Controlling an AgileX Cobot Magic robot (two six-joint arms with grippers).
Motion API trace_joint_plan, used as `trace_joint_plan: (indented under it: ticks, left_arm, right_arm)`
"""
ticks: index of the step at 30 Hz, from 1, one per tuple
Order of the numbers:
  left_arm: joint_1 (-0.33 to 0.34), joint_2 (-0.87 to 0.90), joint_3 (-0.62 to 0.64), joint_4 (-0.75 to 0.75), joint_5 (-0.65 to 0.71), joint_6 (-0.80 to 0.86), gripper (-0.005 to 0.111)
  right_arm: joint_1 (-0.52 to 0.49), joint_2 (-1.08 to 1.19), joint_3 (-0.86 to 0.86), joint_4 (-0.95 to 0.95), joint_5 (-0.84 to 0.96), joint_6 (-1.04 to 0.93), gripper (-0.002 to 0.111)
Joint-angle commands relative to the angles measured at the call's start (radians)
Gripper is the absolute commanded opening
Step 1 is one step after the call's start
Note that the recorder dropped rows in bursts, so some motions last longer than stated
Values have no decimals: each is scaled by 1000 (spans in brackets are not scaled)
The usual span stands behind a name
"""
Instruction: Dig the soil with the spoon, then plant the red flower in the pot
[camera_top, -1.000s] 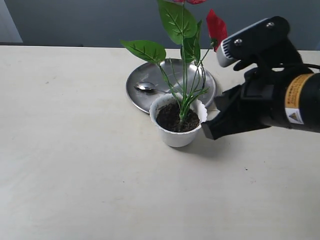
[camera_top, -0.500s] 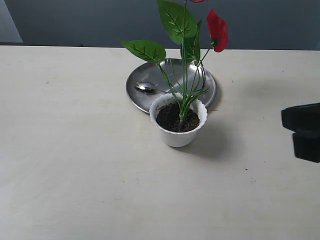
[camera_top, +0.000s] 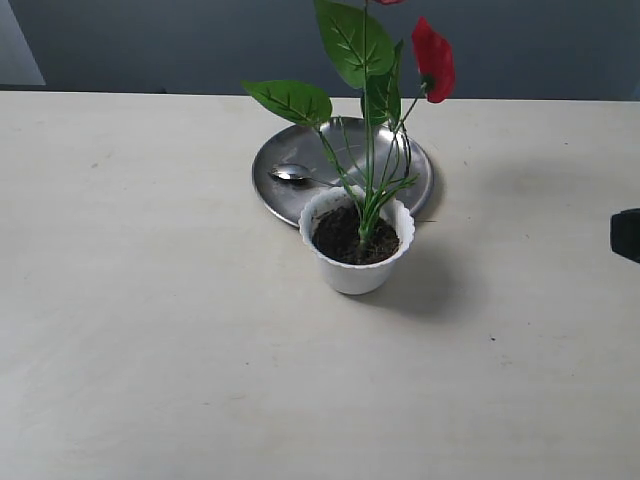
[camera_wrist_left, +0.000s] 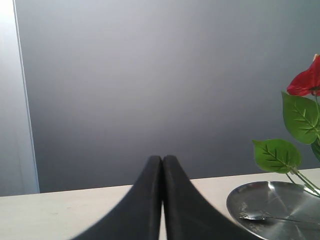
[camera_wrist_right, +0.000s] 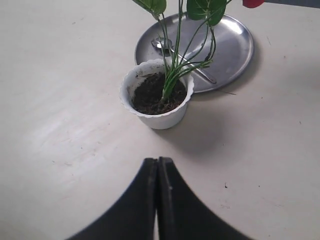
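The white scalloped pot (camera_top: 354, 262) stands mid-table, filled with dark soil (camera_top: 340, 237). The red flower (camera_top: 433, 58) stands upright in that soil, its green stalks rising from the pot (camera_wrist_right: 157, 110) and soil (camera_wrist_right: 150, 97). The silver spoon (camera_top: 292, 176) lies on the steel plate behind the pot, also seen as spoon (camera_wrist_right: 165, 45) and spoon (camera_wrist_left: 260, 217). My right gripper (camera_wrist_right: 158, 161) is shut and empty, well back from the pot; only a dark sliver of that arm (camera_top: 626, 235) shows at the exterior view's right edge. My left gripper (camera_wrist_left: 162, 159) is shut and empty, raised well above the table.
The round steel plate (camera_top: 290, 202) sits just behind the pot, touching or nearly touching it, and shows too as plate (camera_wrist_right: 232, 50) and plate (camera_wrist_left: 280, 200). Large green leaves (camera_top: 292, 100) spread above plate and pot. A grey wall runs behind the table.
My right arm has pulled away to the right, from beside the pot to almost out of the exterior view. Pot, flower, spoon and plate have stayed put.
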Motion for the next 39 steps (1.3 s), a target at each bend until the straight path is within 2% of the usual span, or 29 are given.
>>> trace_joint_plan:
  ticks: [1,4,7,9,14,18,22,24,26,39]
  left_arm:
    - [-5,-2,-4,-3,-3,-2,0]
    - [-5,-2,-4,-3,-3,-2,0]
    - [-5,-2,-4,-3,-3,-2,0]
    - [-5,-2,-4,-3,-3,-2,0]
    - [-5,-2,-4,-3,-3,-2,0]
    - [-5,-2,-4,-3,-3,-2,0]
    - [-5,-2,-4,-3,-3,-2,0]
    - [-5,-2,-4,-3,-3,-2,0]
    - [-5,-2,-4,-3,-3,-2,0]
    - [-5,-2,-4,-3,-5,-2,0]
  right_arm:
    - [2,-10,4,-11,2,-9,-1]
    - [-54,-36,6,-31,-19,-13,-1]
    - [-198,-75,45,0,-102,-15,-1]
    - [-286,-115,109,11,-232,-15,-1]
    - [-443,-296,383,85,-623,-46,-1]
    - [-559,-470,596,164,-790,-46,-1]
    - [-692,-591,708,272,-798,-46,-1]
    - [-740,-595,708,280,-677,-49,-1]
    - [-783,-595,708,280,-657,-81,-1]
    - [-789,-595,708,280,-652,-112,-1]
